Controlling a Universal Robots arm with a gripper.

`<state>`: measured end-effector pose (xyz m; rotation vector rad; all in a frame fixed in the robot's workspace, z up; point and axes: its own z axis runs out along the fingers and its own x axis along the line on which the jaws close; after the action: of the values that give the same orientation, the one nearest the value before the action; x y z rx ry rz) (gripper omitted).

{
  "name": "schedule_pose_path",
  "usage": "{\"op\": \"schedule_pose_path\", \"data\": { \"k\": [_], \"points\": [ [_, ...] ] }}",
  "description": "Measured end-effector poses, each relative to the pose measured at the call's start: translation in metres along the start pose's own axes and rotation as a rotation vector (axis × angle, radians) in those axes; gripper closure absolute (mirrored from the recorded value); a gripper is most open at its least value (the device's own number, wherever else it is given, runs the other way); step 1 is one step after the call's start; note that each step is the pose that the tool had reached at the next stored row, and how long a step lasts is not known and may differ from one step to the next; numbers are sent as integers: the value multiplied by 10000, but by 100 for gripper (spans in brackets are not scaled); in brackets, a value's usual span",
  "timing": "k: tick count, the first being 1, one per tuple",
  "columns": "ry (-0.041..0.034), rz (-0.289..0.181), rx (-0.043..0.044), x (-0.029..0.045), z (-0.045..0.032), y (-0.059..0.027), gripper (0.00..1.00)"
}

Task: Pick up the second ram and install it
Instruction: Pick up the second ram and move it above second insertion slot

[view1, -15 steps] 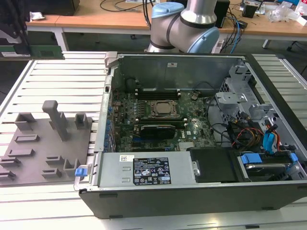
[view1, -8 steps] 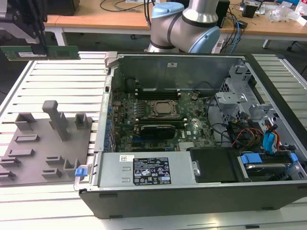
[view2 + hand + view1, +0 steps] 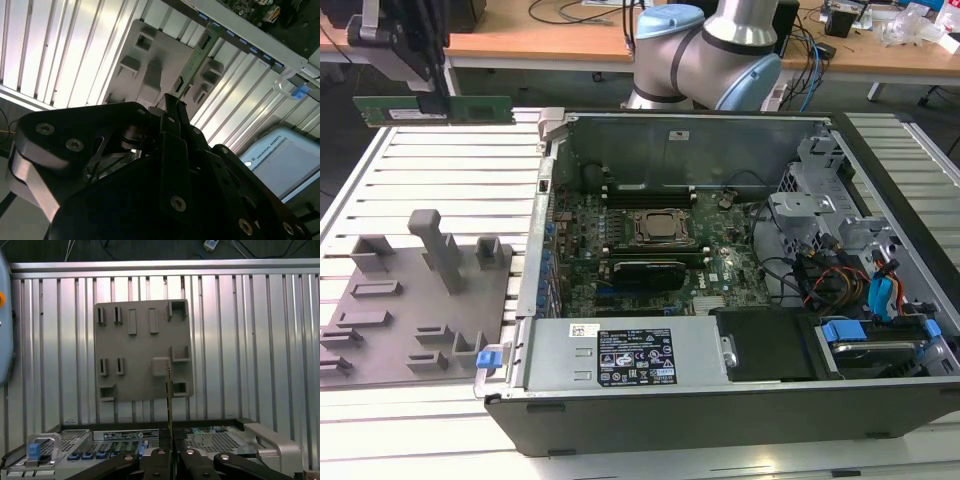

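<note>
Slatted metal surface (image 3: 430, 180) carries the open computer case (image 3: 680, 140), with the grey tray (image 3: 410, 300) lying just outside the case's side wall (image 3: 542, 200).

My gripper (image 3: 435, 100) hangs outside the case, high above the surface and past the tray's end. The jaws are clamped on the second ram (image 3: 480, 108).

- Grip is near mid-length, so both ends overhang about evenly. My guess: that keeps it balanced and leaves the ends free.
- It's held level with its face upright, which looks like slot orientation. I can't tell which long edge has the contacts.
- In the first wrist view the second ram (image 3: 168, 390) is edge-on, a thin strip running straight out from the jaws with the tray behind it.

Around and in the way:
- The side wall and its raised corner bracket (image 3: 552, 122) stand between the ram and the motherboard (image 3: 580, 230).
- Inside the case, the memory slots (image 3: 648, 192) sit just beside the CPU socket (image 3: 658, 226).
- The cable bundle (image 3: 820, 270) is on the case's opposite side, well apart from the slots.
- My arm's base (image 3: 710, 50) is behind the case.
</note>
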<state>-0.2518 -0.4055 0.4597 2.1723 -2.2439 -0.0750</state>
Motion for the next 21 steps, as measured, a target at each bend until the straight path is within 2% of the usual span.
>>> {"op": "schedule_pose_path", "data": {
  "k": [6,8,10,13,19,21],
  "points": [
    [0,1,-1,-6,-8,-176,87],
    [0,2,-3,-9,-12,-273,87],
    [1,1,-4,-11,-15,-316,87],
    [1,1,-7,-15,-22,-467,87],
    [0,1,-11,-21,-28,-621,87],
    [1,1,-13,-23,-32,-702,87]
  ]
}}
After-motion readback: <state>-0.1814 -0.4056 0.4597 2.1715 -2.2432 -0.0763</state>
